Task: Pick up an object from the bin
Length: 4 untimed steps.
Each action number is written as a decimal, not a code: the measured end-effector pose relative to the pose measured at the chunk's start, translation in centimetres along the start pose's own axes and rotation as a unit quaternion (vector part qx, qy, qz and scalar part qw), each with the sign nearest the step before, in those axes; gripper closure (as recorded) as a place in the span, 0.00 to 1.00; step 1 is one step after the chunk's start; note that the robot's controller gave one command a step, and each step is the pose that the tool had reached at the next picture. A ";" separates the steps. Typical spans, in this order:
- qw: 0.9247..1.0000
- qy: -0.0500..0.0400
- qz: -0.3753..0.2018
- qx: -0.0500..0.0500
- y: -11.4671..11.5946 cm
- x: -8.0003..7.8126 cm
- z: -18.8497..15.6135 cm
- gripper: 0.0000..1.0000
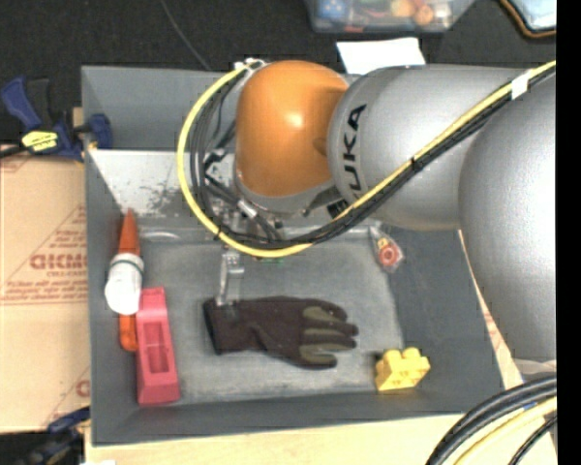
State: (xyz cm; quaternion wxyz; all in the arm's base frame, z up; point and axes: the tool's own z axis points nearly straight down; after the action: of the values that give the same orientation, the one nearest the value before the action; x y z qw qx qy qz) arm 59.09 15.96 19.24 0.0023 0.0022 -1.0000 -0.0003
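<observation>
A dark brown glove (286, 329) lies flat in the middle of the bin floor, cuff to the left and finger ends to the right. My gripper (229, 284) comes down from under the orange wrist cover. Its metal tip stands right at the glove's cuff end, touching it or just above it. Nothing is seen lifted. A pink rectangular block (156, 347) lies to the left of the glove along the bin's left wall.
An orange tube with a white cap (125, 277) lies beside the pink block at the left wall. A yellow toy brick (401, 369) sits at the front right. A small red and white piece (387, 253) lies near the right wall, partly under the arm.
</observation>
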 end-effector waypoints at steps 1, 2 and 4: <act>1.000 -0.004 0.002 -0.001 -0.1 -0.1 -0.5 0.00; 0.999 -0.001 -0.046 0.000 -6.7 5.1 12.3 0.00; 0.999 -0.002 -0.047 -0.001 -6.8 5.2 11.7 0.00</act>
State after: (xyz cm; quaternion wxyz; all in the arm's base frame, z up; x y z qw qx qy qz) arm 53.91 9.12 7.56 -0.0002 0.0489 -0.9988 -0.0014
